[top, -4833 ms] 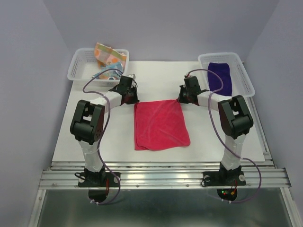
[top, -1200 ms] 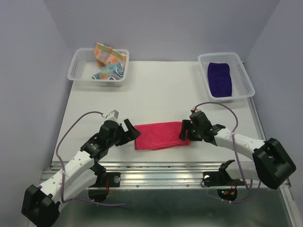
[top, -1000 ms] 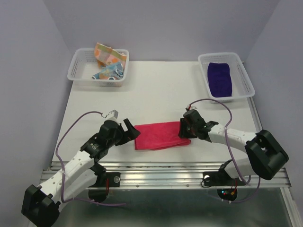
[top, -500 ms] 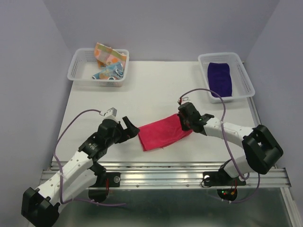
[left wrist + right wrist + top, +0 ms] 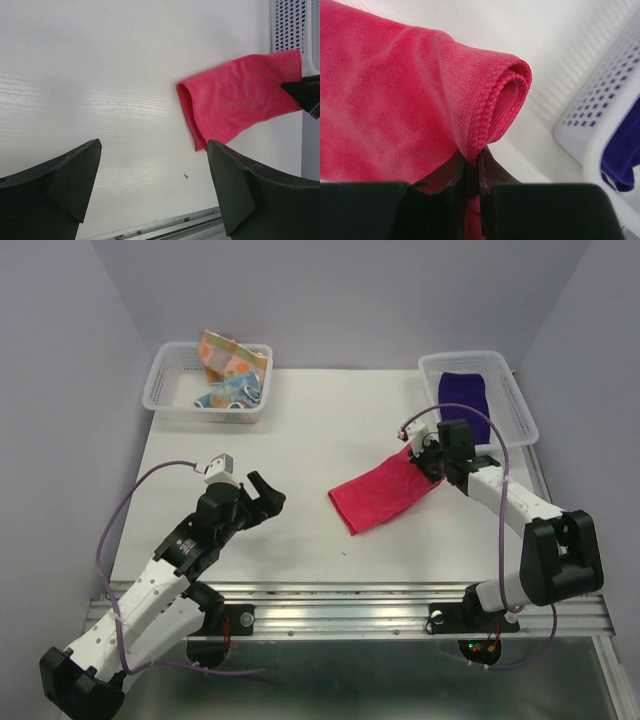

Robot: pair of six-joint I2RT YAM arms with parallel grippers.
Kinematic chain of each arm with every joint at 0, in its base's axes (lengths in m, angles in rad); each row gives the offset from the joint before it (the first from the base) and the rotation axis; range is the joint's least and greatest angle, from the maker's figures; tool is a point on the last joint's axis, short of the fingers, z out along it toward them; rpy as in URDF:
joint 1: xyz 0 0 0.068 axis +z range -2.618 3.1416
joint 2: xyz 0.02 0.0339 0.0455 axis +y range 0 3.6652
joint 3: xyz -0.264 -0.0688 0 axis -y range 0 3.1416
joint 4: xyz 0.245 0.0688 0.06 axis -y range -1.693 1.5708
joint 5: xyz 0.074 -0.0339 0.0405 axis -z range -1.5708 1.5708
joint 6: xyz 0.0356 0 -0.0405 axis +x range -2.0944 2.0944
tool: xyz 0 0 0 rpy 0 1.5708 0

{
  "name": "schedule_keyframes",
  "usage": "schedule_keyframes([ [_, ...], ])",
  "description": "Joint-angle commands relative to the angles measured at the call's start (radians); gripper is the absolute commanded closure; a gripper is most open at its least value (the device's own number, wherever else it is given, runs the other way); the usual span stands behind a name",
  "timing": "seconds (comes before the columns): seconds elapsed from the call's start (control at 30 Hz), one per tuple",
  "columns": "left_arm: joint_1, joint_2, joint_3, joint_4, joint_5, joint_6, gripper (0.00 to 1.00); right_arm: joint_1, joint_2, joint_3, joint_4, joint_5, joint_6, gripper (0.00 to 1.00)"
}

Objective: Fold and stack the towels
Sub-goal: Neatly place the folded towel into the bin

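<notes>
You've dragged the pink towel [image 5: 385, 495] toward the basket [image 5: 522, 410].
Your right gripper [image 5: 424, 454] pinches its edge; left gripper [image 5: 266, 494] gapes.

The pink towel [image 5: 395, 100] runs off the frame left of the right gripper [image 5: 470, 170], whose fingers [image 5: 492, 175] the bottom edge cuts. To its right, the basket [image 5: 592, 102] wall hides most of the purple towel [image 5: 621, 150]. A speck [image 5: 185, 175] ahead of the left gripper [image 5: 152, 147] is too small to identify.
</notes>
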Motion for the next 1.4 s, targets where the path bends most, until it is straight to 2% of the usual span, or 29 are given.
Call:
schedule_keyframes([
  [0.0,-0.004,-0.001,0.050,-0.023,-0.058,0.021,0.01,-0.165,-0.076,0.023,-0.079,-0.219,-0.273,0.97],
  [0.03,-0.004,0.002,0.050,-0.017,-0.057,0.023,0.01,-0.226,-0.094,0.035,-0.098,-0.269,-0.297,0.96],
  [0.17,-0.002,0.025,0.055,-0.020,-0.072,0.024,0.01,-0.317,-0.116,0.101,-0.208,-0.329,-0.425,0.97],
  [0.33,-0.001,0.068,0.104,-0.047,-0.118,0.039,0.01,-0.375,-0.160,0.169,-0.285,-0.403,-0.604,0.97],
  [0.5,-0.001,0.099,0.165,-0.060,-0.187,0.065,0.01,-0.392,-0.171,0.200,-0.379,-0.386,-0.793,0.97],
  [0.63,0.003,0.120,0.216,-0.061,-0.235,0.096,0.01,-0.410,-0.135,0.252,-0.472,-0.314,-0.896,0.98],
  [0.87,0.015,0.165,0.293,-0.099,-0.368,0.107,0.01,-0.588,-0.073,0.345,-0.549,-0.271,-1.037,0.98],
  [0.93,0.019,0.174,0.312,-0.112,-0.393,0.105,0.01,-0.621,-0.070,0.368,-0.525,-0.276,-1.039,0.98],
  [1.03,0.027,0.182,0.331,-0.110,-0.433,0.115,0.01,-0.651,-0.098,0.323,-0.303,-0.290,-0.993,0.96],
  [1.23,0.042,0.202,0.366,-0.090,-0.439,0.131,0.01,-0.653,-0.090,0.280,-0.117,-0.374,-0.962,0.99],
  [1.37,0.046,0.228,0.388,-0.092,-0.445,0.135,0.01,-0.653,-0.070,0.174,0.254,-0.408,-0.884,0.99],
])
